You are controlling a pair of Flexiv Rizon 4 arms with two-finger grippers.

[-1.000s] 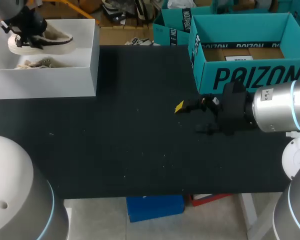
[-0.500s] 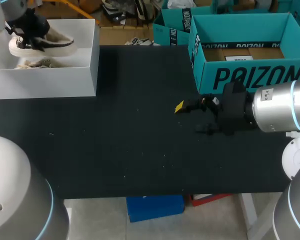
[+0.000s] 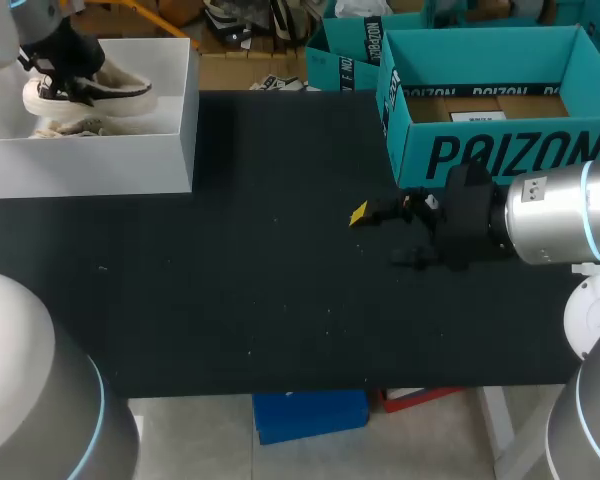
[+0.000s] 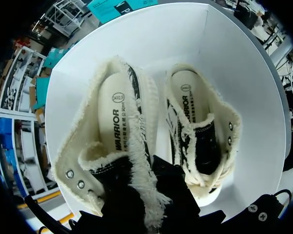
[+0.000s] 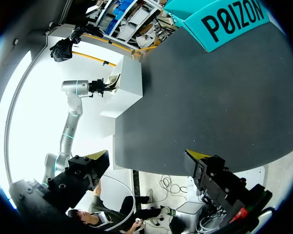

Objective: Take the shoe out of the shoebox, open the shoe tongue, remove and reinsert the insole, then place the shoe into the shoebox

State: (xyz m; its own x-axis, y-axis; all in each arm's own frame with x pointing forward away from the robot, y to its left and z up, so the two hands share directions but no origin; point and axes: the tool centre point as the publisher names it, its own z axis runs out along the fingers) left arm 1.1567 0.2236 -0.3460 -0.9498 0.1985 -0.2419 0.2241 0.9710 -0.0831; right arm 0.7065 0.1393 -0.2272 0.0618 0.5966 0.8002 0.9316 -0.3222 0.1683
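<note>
Left pincer (image 3: 62, 72): at the far left, over the white shoebox (image 3: 90, 165). It is clamped on the frayed collar of the shoe (image 3: 110, 92). In my wrist view the collar runs between my two black fingers. Their yellow tips are hidden by the canvas.

Shoe: hanging from my left pincer above the open shoebox, sole down and toe to the left. It is raised off the second shoe (image 3: 75, 127), which lies on the box floor below it.

Change: over the last second the shoe and my left pincer have drifted a little to the right, towards the box's right wall. The grip looks the same throughout.

Right pincer (image 5: 147, 156): wide open with nothing between the fingers. It hovers over the black table (image 3: 260, 280), just in front of the teal box (image 3: 500, 150). It has not moved in that second.

Meaning: I judge the last step is under way. The shoe is being lowered but not yet released.

Next: it needs to be lowered into the white box, beside the second shoe, and released.

Risk: I hold only soft collar fabric, so the shoe may swing or sag.
</note>
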